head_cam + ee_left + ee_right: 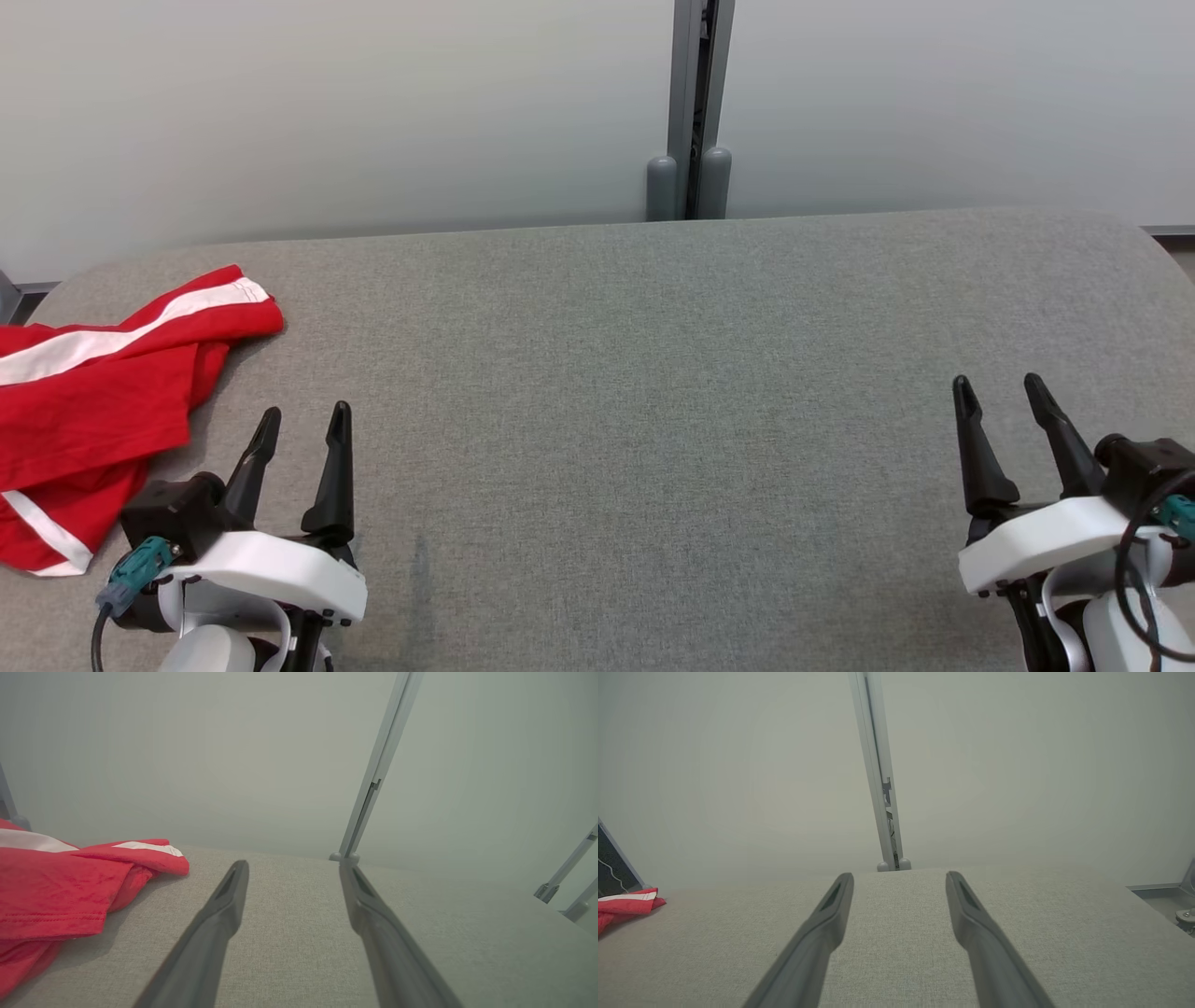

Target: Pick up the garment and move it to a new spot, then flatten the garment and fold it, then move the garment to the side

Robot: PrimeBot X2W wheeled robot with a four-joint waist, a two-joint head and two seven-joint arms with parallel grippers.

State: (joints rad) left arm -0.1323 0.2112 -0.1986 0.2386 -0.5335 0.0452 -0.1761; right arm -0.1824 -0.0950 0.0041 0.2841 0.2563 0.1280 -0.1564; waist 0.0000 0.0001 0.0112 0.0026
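A red garment (93, 401) with white stripes lies crumpled at the left end of the grey table (653, 392), partly cut off by the head view's left edge. In the left wrist view the garment (56, 891) lies left of the fingers. Far left in the right wrist view a small part of the garment (626, 905) shows. My left gripper (303, 422) stands open just right of the cloth, not touching it, with nothing between its fingers. At the lower right my right gripper (1001, 394) is open and empty, far from the cloth.
A pale wall panel stands behind the table, with a grey vertical post (693, 112) at its middle. The table's far edge curves down at both corners. A metal ledge (1164, 896) shows beyond the table's right end.
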